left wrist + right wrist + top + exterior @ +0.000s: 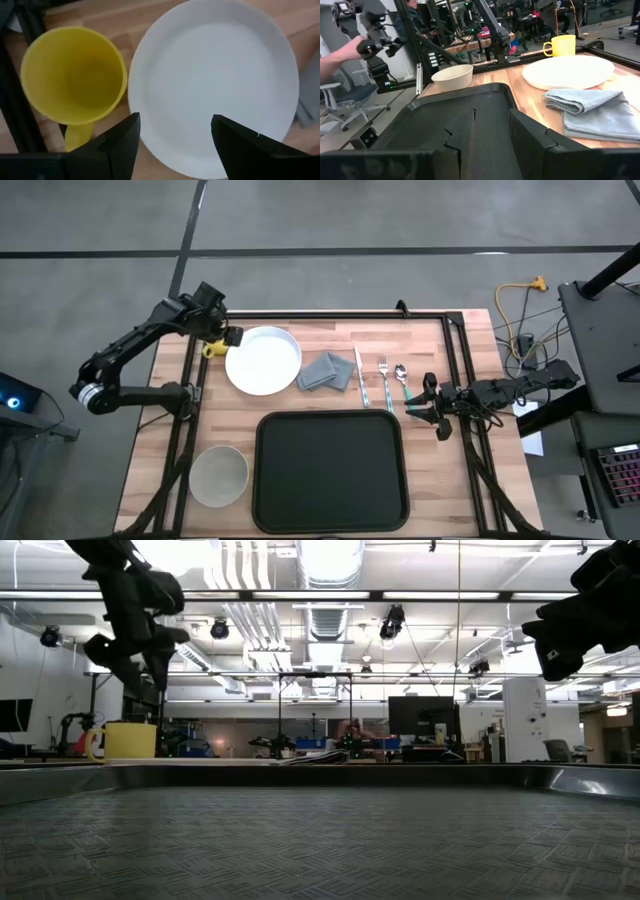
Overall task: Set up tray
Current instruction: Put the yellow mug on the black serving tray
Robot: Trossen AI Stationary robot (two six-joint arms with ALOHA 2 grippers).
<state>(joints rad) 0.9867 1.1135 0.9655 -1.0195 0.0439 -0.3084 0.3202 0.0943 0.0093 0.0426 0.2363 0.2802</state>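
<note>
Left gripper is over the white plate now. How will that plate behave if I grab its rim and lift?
The white plate looks rigid and glossy, so a rim pinch may slip. It is wide and shallow; held by one edge it will probably tilt. The yellow mug sits close beside it and could get bumped.

The tray (pixel 331 470) is bare inside, while the plate (pixel 263 360) and yellow mug (pixel 212 348) stand just beside each other.

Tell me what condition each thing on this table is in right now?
Tray: empty, flat on the table.
Plate: empty, upright.
Yellow mug: upright, empty, beside the plate.
Bowl: upright, empty, left of the tray.
Grey napkin: folded, lying flat.
Knife, fork, spoon: laid side by side.
Left tool: open, above the plate's edge, holding nothing.
Right tool: open, empty, near the spoon.
</note>
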